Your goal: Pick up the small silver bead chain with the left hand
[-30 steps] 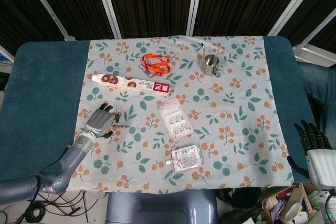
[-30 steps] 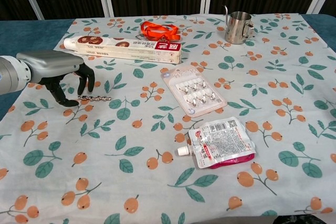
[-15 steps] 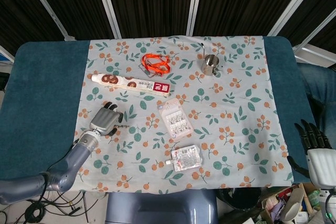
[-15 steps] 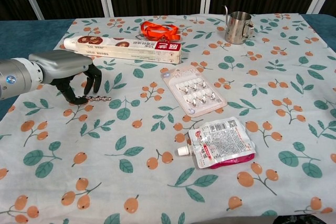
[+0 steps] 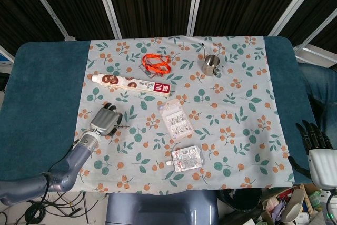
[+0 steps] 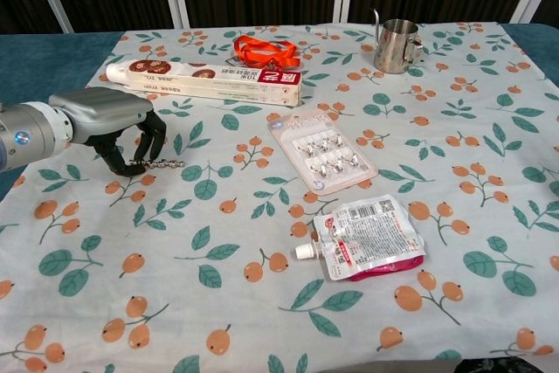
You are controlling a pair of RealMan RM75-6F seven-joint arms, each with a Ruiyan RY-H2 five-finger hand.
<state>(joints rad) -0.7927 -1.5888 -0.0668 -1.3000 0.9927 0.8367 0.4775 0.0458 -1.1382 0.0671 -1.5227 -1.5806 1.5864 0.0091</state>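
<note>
Your left hand (image 6: pixel 109 124) has slid a little toward the chain and its fingers have curled in more. Now the fingertips (image 6: pixel 138 156) close on the near end of the small silver bead chain (image 6: pixel 162 164). It looks like a pinch, so the grab has begun. The chain is not up yet. Most of it lies flat on the flowery cloth (image 6: pixel 262 321), near the left edge of the table and just in front of the long baking paper box (image 6: pixel 205 81). Next you likely need to squeeze tight and lift slowly, because the thin chain could slip out.

Your right hand (image 5: pixel 314 146) waits off the right edge of the table, fingers apart, holding nothing.

Now the things that can hold stuff. The little steel cup (image 6: pixel 395 44) stands upright near the far right corner; you cannot see inside it. The clear flat pack (image 6: pixel 321 157) in the middle holds rows of small shiny pieces. The white pouch with a spout (image 6: pixel 367 238) lies flat and closed nearer the front edge.
</note>
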